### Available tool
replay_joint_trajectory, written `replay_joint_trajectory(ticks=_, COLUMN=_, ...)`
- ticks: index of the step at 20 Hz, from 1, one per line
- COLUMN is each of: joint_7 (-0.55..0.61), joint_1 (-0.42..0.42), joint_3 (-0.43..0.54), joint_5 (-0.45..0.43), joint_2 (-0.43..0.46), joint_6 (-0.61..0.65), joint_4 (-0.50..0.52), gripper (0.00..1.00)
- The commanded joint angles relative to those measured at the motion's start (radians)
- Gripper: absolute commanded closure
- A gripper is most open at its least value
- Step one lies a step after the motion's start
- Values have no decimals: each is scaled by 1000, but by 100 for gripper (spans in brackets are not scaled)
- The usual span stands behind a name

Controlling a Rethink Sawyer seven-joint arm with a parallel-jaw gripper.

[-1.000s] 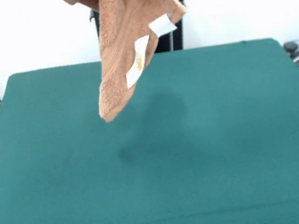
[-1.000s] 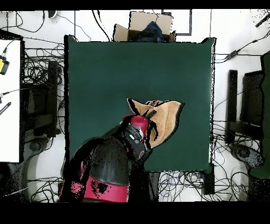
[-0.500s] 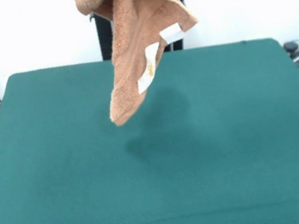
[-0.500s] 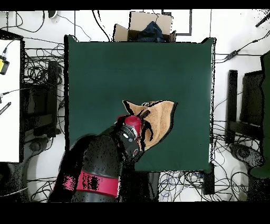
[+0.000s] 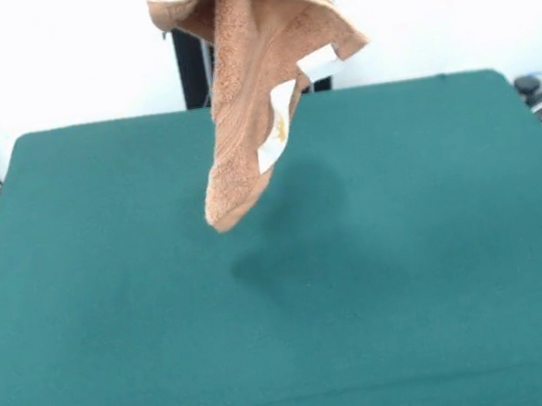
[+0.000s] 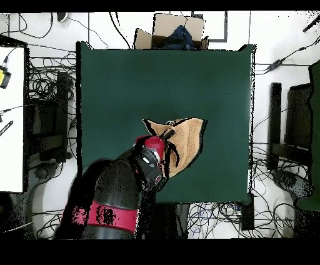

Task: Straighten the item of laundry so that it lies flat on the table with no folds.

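Towel (image 5: 252, 84) hangs bunched above table (image 5: 442, 270) (gripper grip state can't tell)

Beyond the far edge in the overhead view sat an open cardboard box (image 6: 170, 30) holding something dark blue, perhaps cloth. Tangled black cables (image 6: 47, 75) sprawled over the pale floor on both sides. A white desk surface (image 6: 11, 119) stood at the left edge, and dark equipment (image 6: 291, 134) stood at the right. A white wall (image 5: 49, 62) filled the front view's background.
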Motion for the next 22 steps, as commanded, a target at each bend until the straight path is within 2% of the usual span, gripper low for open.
replay_joint_trajectory(ticks=1, joint_7=98, joint_1=13, joint_3=15, joint_5=-70, joint_2=28, joint_6=-44, joint_4=106, gripper=100)
replay_joint_trajectory(ticks=12, joint_7=110, joint_1=31, joint_3=8, joint_5=-76, joint_2=43, joint_6=-24, joint_4=92, gripper=100)
replay_joint_trajectory(ticks=14, joint_7=109, joint_1=23, joint_3=11, joint_5=-56, joint_2=42, joint_6=-10, joint_4=95, gripper=100)
replay_joint_trajectory(ticks=15, joint_7=117, joint_1=30, joint_3=5, joint_5=-62, joint_2=47, joint_6=-1, joint_4=92, gripper=0)
replay_joint_trajectory(ticks=19, joint_7=85, joint_1=21, joint_3=20, joint_5=-49, joint_2=41, joint_6=0, joint_4=95, gripper=0)
replay_joint_trajectory(ticks=20, joint_7=60, joint_1=12, joint_3=35, joint_5=-52, joint_2=26, joint_6=-36, joint_4=101, gripper=0)
replay_joint_trajectory(ticks=22, joint_7=94, joint_1=36, joint_3=18, joint_5=-68, joint_2=42, joint_6=-7, joint_4=80, gripper=0)
